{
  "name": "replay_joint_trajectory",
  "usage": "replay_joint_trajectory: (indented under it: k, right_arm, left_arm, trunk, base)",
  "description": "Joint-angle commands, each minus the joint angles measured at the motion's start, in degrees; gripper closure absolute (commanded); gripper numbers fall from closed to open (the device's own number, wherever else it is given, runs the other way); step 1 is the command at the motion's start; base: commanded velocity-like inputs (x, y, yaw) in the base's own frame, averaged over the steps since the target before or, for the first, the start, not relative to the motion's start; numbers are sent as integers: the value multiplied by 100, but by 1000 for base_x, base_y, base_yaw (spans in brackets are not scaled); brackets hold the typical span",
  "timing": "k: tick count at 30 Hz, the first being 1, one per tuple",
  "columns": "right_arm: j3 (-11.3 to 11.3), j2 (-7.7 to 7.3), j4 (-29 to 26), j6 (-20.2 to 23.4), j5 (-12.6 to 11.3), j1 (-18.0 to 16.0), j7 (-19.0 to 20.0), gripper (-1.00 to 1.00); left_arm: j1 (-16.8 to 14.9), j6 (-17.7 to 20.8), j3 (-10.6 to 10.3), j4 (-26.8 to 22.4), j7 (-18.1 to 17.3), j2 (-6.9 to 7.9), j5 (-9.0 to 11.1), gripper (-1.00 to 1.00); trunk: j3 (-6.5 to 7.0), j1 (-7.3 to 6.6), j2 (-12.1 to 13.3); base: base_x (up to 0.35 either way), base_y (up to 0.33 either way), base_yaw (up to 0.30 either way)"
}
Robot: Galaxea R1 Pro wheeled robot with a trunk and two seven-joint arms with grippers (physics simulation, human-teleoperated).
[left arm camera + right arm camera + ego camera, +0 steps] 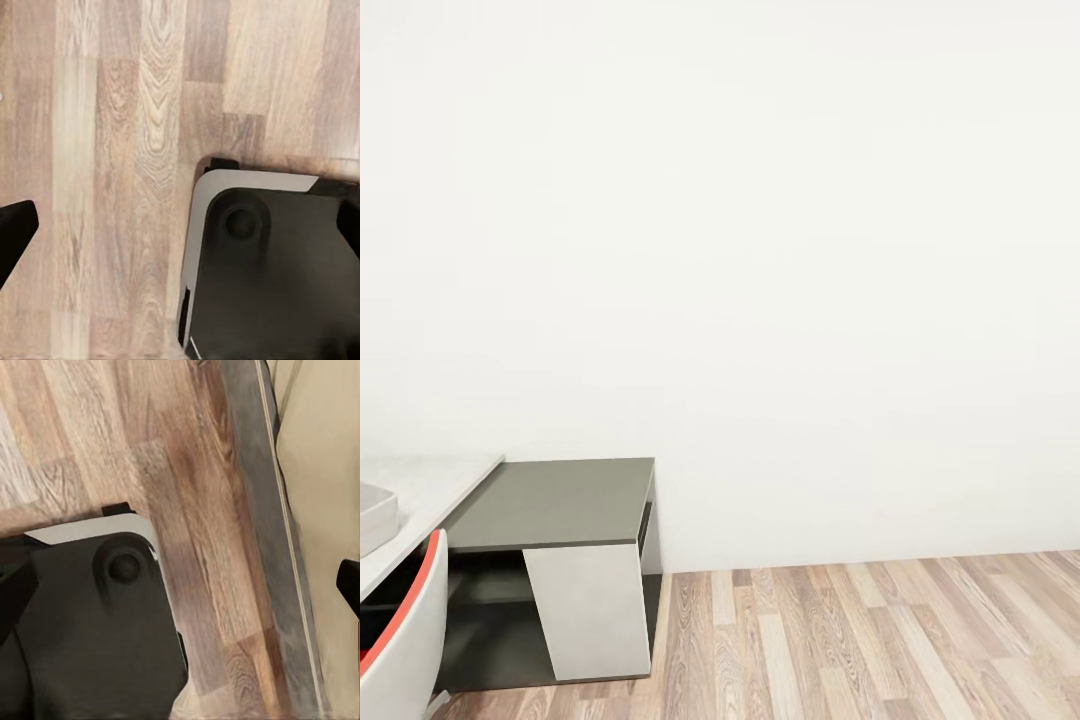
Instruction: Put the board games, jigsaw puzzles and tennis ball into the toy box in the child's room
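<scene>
White wall (760, 200) and wood floor (880, 640) dominate the head view; the surface (420, 490) sits at lower left with its dark lower section (560, 500), beside a white chair back (405, 640); a corner of the grey toy box (375, 515) rests on the surface; judged light and rigid, so toys drop in over its flared rim; wrist views look down past the robot's base (270, 277); cream bed edge (322, 510) nearby; two dark finger tips show in each, the fingers spread wide, nothing visibly held.

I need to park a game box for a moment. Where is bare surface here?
The dark lower section of the table is bare, bordered by the wall and the pale top. The pale top is tighter: the toy box sits at its left edge, a chair in front.
</scene>
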Motion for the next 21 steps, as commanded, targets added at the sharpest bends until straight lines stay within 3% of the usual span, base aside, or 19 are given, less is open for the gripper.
replay_joint_trajectory:
  k: [1, 8, 16, 21]
  right_arm:
    - [59, 3, 4, -31, -30, 77, -9, -100]
    - [162, 4, 89, -123, 540, 326, -6, -100]
    - [173, -7, 292, -143, 652, 379, 27, -100]
    - [171, -52, 308, -404, 662, 475, 483, -100]
  left_arm:
    - [46, -20, -48, 6, -7, 0, 55, -100]
    - [298, -165, -50, 10, -1, 0, 48, -100]
    - [482, -286, -45, 13, 292, -9, 60, -100]
    - [503, -268, -34, 14, 683, -161, 75, -100]
  trunk:
    - [-1, 2, -4]
    - [-21, 2, -4]
    - [-92, 2, -4]
    - [-139, 2, -4]
  base:
    - [0, 0, 0]
    - [0, 0, 0]
    - [0, 0, 0]
    - [0, 0, 0]
